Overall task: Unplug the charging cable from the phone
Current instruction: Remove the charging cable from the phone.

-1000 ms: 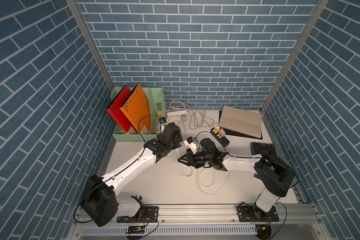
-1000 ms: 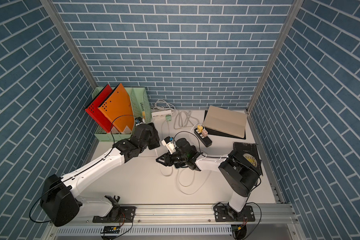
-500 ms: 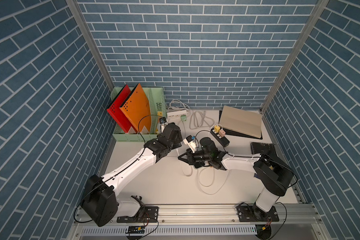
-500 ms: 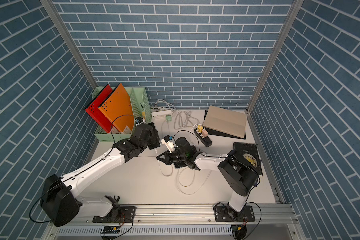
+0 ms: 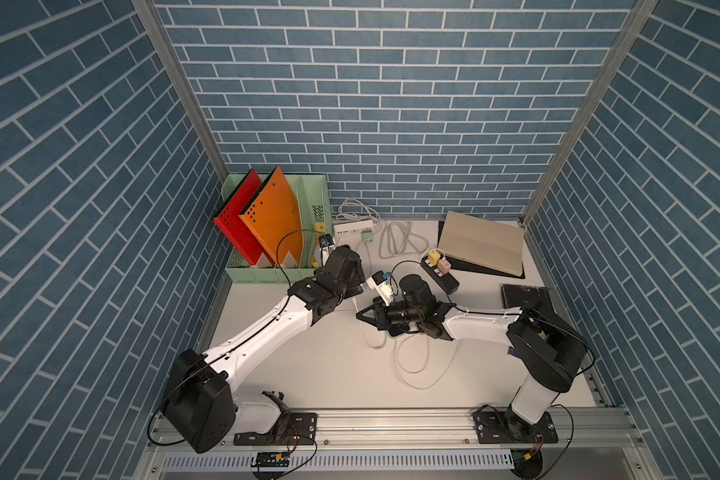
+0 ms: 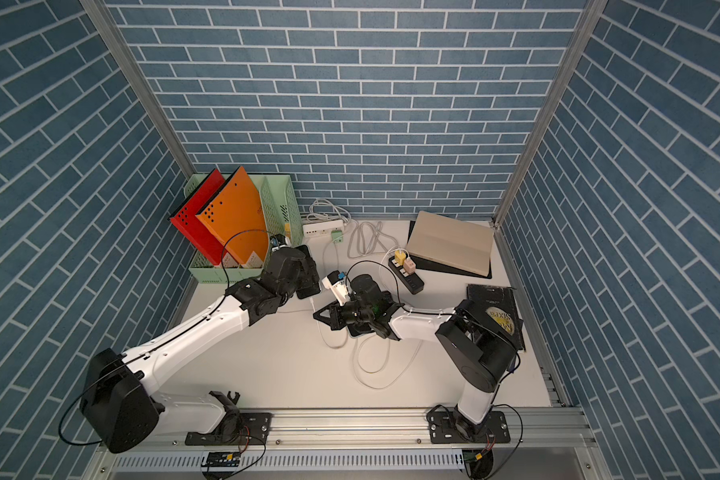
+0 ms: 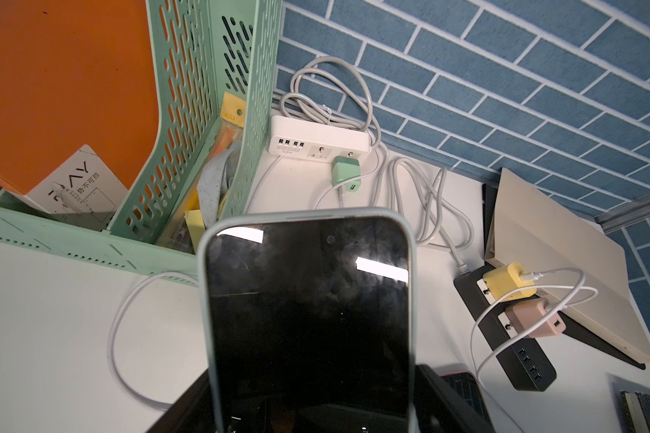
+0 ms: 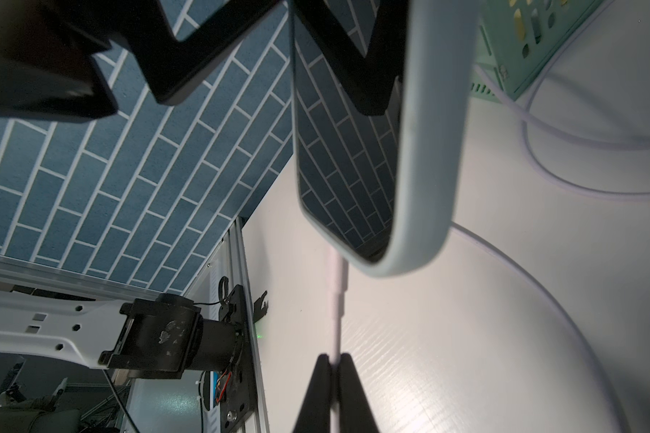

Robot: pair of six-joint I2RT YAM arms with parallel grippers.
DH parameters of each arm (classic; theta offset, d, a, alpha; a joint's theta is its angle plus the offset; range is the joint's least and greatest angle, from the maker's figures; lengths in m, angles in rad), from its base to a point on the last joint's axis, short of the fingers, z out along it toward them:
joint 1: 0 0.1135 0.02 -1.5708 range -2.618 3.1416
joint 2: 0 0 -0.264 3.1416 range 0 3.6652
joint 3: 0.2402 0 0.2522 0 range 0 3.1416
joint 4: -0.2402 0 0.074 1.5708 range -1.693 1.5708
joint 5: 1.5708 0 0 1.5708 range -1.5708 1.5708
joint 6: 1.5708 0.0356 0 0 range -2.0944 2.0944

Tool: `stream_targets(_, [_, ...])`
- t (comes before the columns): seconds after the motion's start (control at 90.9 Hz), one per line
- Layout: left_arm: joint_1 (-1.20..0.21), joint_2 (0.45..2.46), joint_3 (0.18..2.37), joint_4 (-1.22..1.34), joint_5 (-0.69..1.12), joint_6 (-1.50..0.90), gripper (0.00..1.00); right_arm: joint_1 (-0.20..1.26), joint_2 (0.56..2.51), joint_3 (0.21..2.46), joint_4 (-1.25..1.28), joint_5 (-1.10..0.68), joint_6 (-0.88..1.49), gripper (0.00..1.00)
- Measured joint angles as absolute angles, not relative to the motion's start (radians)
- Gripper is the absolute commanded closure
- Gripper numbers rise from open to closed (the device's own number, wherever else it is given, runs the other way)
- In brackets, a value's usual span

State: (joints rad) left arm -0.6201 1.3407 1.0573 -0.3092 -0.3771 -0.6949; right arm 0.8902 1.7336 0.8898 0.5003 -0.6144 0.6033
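Left gripper (image 7: 316, 408) clamped on phone (image 7: 308, 300), raised mid-scene, right of green rack (image 5: 275, 275). Right gripper (image 8: 334, 375) fingers pinched on charging cable (image 8: 336, 300) just behind plug; plug apparently still seated in phone.

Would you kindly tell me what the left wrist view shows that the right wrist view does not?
Only the left wrist view shows the screen of the phone head-on, the white power strip with its green charger, and the black power strip. Only the right wrist view shows the charging cable plugged into the phone's end, with the right gripper shut on it. Both show the phone's pale case and the green file rack.
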Motion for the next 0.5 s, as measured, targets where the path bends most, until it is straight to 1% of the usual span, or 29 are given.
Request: stream_targets(0.495, [-0.62,1.341,1.084,-0.318,-0.408,-0.684,1.0,0.893,1.724,0.872,0.471,-0.613,0.594,1.0])
